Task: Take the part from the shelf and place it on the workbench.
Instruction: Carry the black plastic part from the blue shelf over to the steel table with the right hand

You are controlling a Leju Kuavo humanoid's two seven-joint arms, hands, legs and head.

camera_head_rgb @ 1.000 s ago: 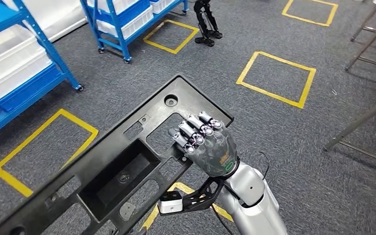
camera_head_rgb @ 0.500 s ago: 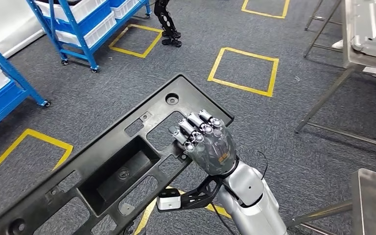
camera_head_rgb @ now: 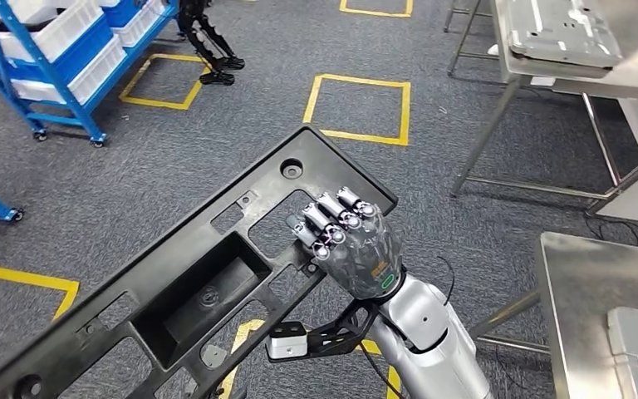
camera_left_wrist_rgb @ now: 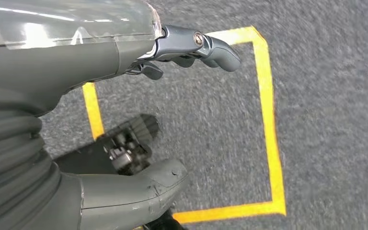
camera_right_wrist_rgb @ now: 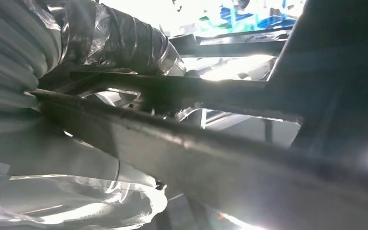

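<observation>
Black plastic part (camera_head_rgb: 183, 291) — long, full of cut-outs — is off the shelf and in the air over the grey floor, well short of the steel workbench (camera_head_rgb: 598, 283) at the picture's right edge. Right hand (camera_head_rgb: 350, 243) has its fingers curled through a cut-out near one end, clamped on the part. Left hand (camera_left_wrist_rgb: 124, 120) has thumb and fingers apart w/ nothing between them (just floor and yellow tape beyond).

Risk, as I judge it: one-ended grip on a long lever — the far end could sag, twist out of the fingers, or clip the workbench leg or edge during approach.
</observation>
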